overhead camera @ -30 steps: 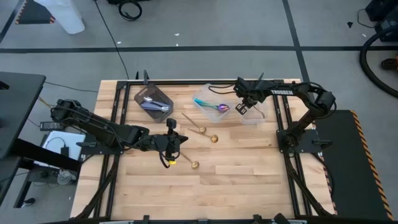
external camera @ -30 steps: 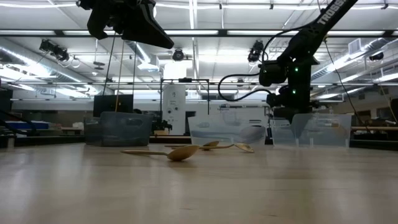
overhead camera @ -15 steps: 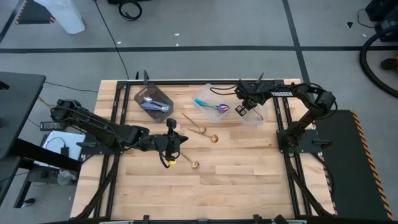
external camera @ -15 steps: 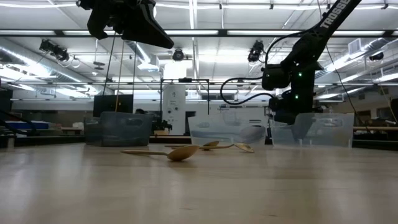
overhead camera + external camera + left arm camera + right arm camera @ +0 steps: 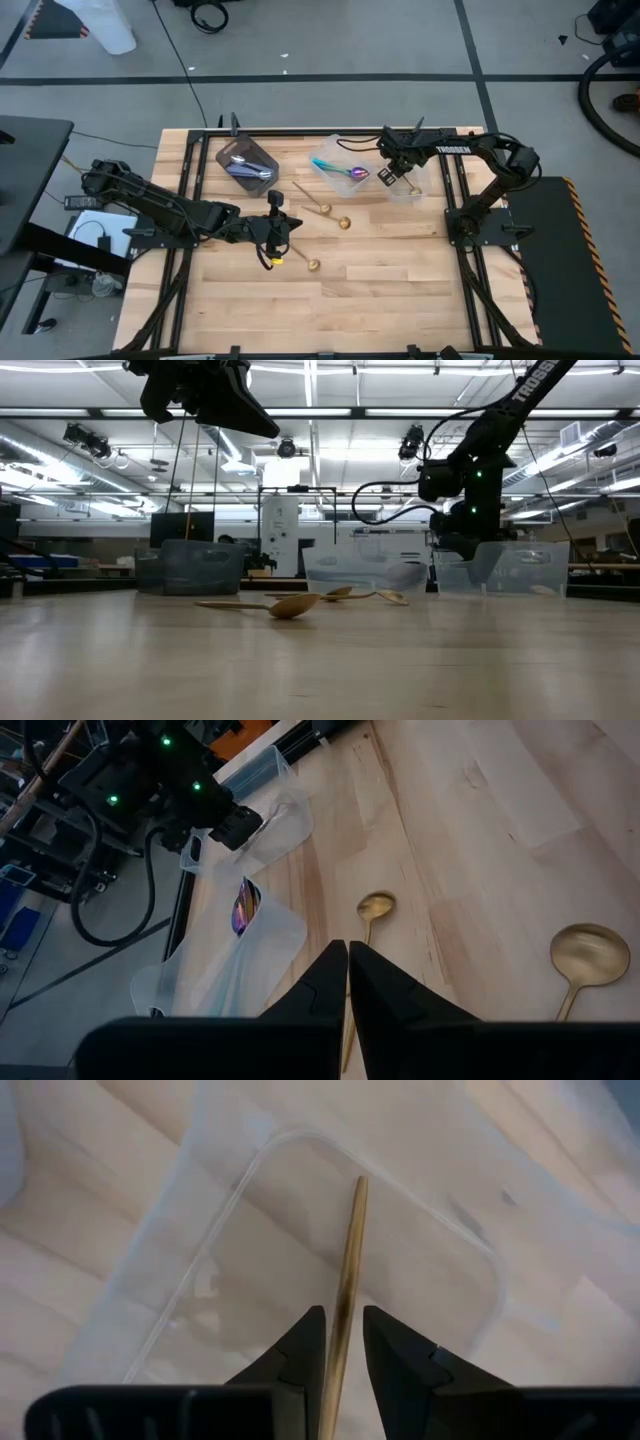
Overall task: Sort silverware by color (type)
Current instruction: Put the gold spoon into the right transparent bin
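The right gripper point(image 5: 342, 1342) is hovering over the far-right clear tub point(image 5: 420, 1230), fingers narrowly parted around a gold spoon point(image 5: 347, 1295); whether they are gripping it cannot be told. Judged step: depositing gold. The left gripper point(image 5: 347, 970) is waiting shut and empty mid-table, near three gold spoons point(image 5: 318, 209). Next: confirming release, then fetching those.

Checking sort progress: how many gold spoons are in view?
4. On the table: gold spoon, second spoon, third spoon near the left gripper. Fourth spoon sits between the right gripper fingers, over the clear tub. Tubs may hide more.
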